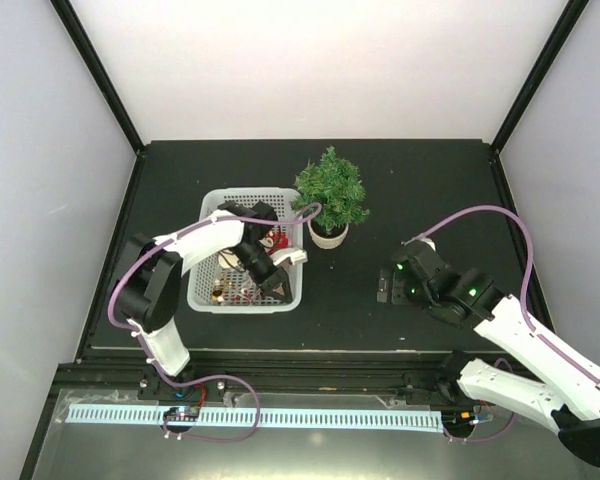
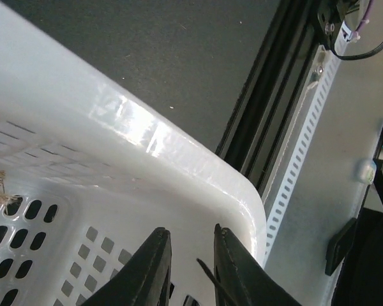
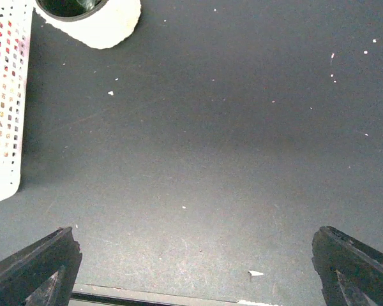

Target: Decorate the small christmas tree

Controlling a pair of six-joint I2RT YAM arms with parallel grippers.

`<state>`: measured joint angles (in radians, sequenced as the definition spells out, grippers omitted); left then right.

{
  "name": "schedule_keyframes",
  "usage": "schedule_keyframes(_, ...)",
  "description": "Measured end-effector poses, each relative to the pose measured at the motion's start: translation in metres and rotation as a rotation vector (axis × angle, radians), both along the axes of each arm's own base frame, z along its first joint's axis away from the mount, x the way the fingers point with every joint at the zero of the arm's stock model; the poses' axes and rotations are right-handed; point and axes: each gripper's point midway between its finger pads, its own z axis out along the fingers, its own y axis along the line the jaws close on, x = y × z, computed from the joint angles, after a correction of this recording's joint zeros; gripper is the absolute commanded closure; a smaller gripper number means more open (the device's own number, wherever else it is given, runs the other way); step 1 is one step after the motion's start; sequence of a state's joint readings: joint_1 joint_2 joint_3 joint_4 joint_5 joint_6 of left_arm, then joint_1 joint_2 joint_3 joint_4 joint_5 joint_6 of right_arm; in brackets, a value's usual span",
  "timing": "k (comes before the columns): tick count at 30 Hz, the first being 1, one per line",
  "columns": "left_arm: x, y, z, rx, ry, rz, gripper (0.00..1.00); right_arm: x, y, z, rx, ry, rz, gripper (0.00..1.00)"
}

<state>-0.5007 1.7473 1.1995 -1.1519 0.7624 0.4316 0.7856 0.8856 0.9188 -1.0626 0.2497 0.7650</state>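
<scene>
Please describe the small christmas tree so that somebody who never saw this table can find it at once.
Look at the black table; left of its middle lies a white mesh basket. Just beside the basket's far right corner stands the small christmas tree, with bushy dark green branches in a whitish round pot. Unlike the low white basket, it is green, upright and the only plant there.

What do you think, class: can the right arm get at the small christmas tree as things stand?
Probably yes: the right gripper is open, and only bare table lies between it and the small christmas tree; the basket is on the tree's other side.
</scene>
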Motion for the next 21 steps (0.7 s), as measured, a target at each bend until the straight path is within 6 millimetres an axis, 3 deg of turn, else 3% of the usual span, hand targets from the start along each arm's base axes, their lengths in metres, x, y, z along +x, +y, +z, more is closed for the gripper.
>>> schedule_keyframes(5, 0.004, 0.006, 0.007, 0.010, -0.052, 0.006, 0.79, -0.001, -0.002, 0.003, -0.002, -0.001, -0.001, 0.00)
schedule_keyframes(10, 0.028, 0.036, 0.028, 0.032, -0.183, 0.098, 0.71, 0.002, 0.002, 0.020, 0.018, -0.035, 0.015, 0.08)
schedule_keyframes(15, 0.057, 0.084, 0.038, 0.106, -0.290, 0.231, 0.59, 0.018, 0.021, 0.072, 0.068, -0.131, 0.085, 0.09)
schedule_keyframes(18, 0.068, 0.112, 0.041, 0.174, -0.350, 0.298, 0.58, 0.043, 0.048, 0.118, 0.100, -0.223, 0.143, 0.08)
schedule_keyframes(21, 0.072, 0.132, 0.043, 0.244, -0.406, 0.334, 0.58, 0.069, 0.075, 0.145, 0.091, -0.276, 0.189, 0.07)
